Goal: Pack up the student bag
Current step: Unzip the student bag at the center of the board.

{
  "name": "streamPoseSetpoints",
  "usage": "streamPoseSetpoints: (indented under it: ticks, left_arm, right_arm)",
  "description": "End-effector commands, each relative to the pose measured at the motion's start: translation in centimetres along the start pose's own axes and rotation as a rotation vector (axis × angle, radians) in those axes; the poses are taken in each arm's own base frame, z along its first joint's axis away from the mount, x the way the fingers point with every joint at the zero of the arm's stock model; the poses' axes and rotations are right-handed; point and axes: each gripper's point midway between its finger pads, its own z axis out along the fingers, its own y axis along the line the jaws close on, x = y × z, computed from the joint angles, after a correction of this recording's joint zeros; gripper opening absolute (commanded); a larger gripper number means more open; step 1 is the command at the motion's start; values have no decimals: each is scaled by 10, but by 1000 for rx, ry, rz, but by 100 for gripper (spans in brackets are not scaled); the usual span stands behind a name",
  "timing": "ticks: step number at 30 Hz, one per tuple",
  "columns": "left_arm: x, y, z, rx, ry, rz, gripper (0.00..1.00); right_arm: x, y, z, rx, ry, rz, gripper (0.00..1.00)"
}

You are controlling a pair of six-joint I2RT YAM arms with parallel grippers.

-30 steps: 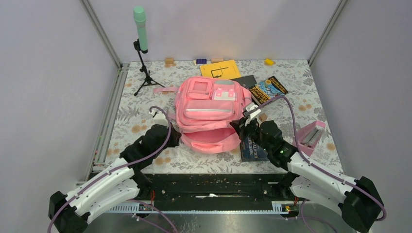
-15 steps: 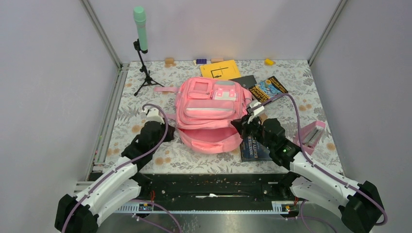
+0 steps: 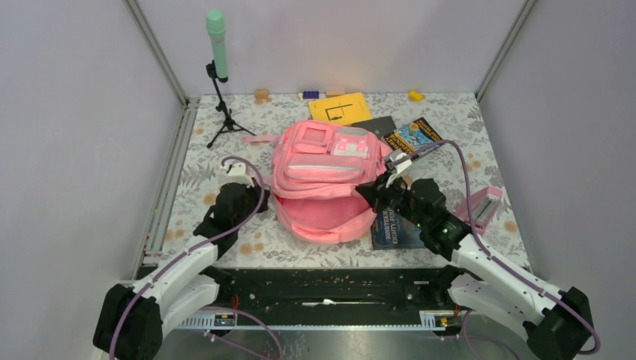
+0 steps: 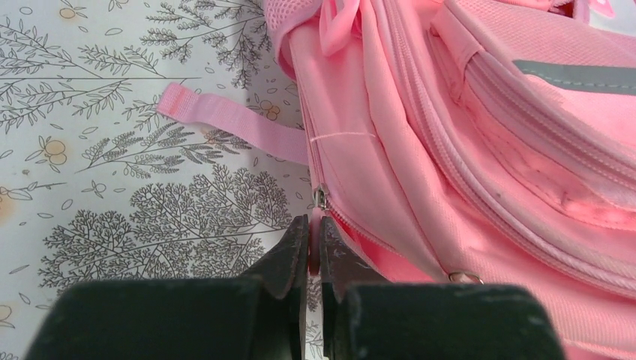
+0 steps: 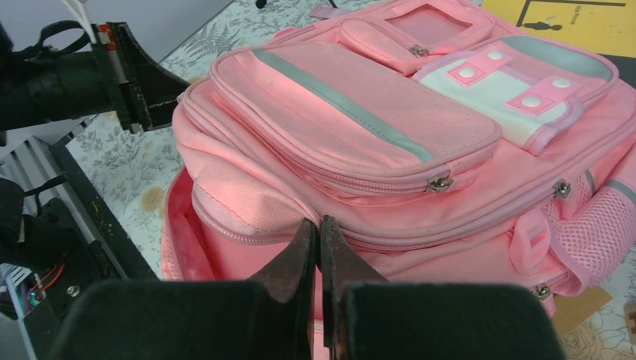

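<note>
Both pincers are clamped thin on the bag (image 3: 322,161): your left gripper (image 4: 315,244) pinches the zip's pull tab, your right gripper (image 5: 319,244) the mouth's upper edge. The mouth gapes wider than a second ago, flap raised. The book (image 3: 395,229) alongside reads "NINETEEN EIGHTY-FO…". The bag lies mid-table (image 3: 465,127), long axis near-to-far, mouth toward the arms' bases, pockets up.

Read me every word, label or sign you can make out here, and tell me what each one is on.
"NINETEEN EIGHTY-FO", end cut off: on the dark book.
Yellow booklet: a black figure sign; its small print is too blurred to read.
Colourful book: yellow title too blurred to read.
Bag: no text seen.
</note>
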Motion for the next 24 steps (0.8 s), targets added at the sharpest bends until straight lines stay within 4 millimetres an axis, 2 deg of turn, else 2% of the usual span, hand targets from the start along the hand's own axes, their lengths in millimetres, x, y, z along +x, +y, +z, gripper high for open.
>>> streamPoseSetpoints:
  ticks: [1,14,19,24]
  left_arm:
    - [-36,-1,11,9,-125,18,0]
    - [-56,8,46,-11,-148,44,0]
    - [-70,3,58,20,-179,52,0]
    - [-79,-11,67,76,-164,70,0]
  right_arm:
    - [-74,22,-11,-80,-201,25,0]
    - [-75,35,-15,-147,-196,22,0]
    - [-72,36,-15,-157,-187,21,0]
    - [-68,35,-14,-152,-167,14,0]
